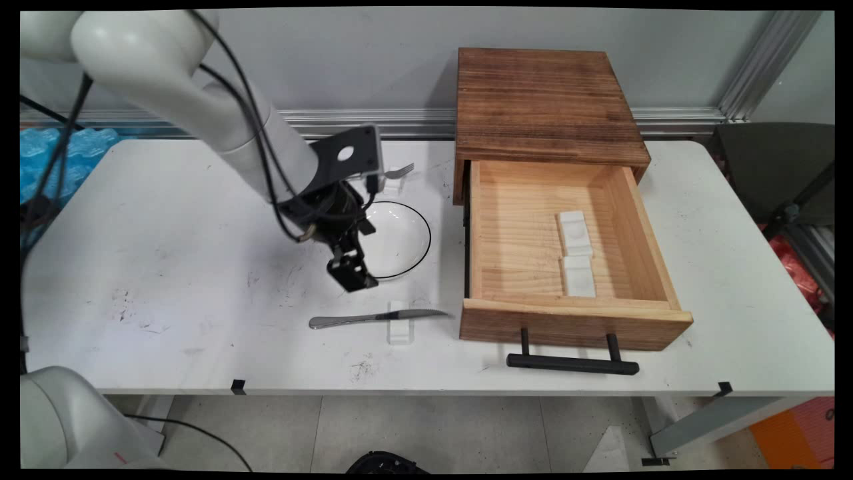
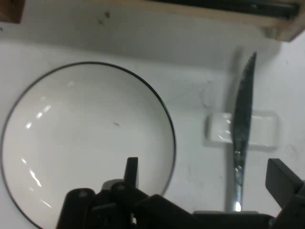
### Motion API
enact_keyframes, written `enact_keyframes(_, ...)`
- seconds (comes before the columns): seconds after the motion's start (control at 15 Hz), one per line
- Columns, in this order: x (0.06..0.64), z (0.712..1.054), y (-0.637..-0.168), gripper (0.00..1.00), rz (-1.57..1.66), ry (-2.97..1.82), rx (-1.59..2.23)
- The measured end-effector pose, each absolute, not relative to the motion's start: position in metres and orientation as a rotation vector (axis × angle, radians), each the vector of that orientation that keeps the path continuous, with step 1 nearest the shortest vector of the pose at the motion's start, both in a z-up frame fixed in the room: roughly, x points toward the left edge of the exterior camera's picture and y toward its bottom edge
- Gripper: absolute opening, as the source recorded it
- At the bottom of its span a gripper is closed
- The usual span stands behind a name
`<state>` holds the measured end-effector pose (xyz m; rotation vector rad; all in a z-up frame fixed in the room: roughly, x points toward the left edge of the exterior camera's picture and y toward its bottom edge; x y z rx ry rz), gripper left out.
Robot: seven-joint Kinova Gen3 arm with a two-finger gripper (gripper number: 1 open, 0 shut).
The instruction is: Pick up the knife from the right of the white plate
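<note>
White surface (image 1: pixel 166 267) carries a plate (image 1: pixel 400 240), knife (image 1: pixel 373 319) on its rest and open drawer (image 1: pixel 566 267); only the main view shows the fork (image 1: pixel 398 171). Tool (image 2: pixel 205 179) spread wide, empty, above the plate's edge.

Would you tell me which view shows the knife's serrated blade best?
The hand view: the knife lies close, its serrations visible, across a white rest. The main view shows it whole but small.

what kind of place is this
Probably a robotics lab bench: a robot arm's gripper over a white table set with a plate, knife and open wooden drawer.
</note>
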<state>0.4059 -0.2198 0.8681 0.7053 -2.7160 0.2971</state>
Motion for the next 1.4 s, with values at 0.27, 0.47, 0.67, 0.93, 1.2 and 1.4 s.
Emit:
enact_keyframes(0.27, 0.412, 0.855, -0.206, 1.0, 0.303, -2.727, 0.666)
enact_keyframes(0.47, 0.415, 0.842, -0.199, 1.0, 0.309, -2.735, 0.619)
enact_keyframes(0.67, 0.416, 0.833, -0.196, 1.0, 0.312, -2.737, 0.588)
enact_keyframes(0.93, 0.416, 0.818, -0.19, 1.0, 0.309, -2.738, 0.554)
enact_keyframes(1.2, 0.415, 0.805, -0.186, 1.0, 0.305, -2.732, 0.54)
enact_keyframes(1.4, 0.413, 0.795, -0.185, 1.0, 0.302, -2.722, 0.55)
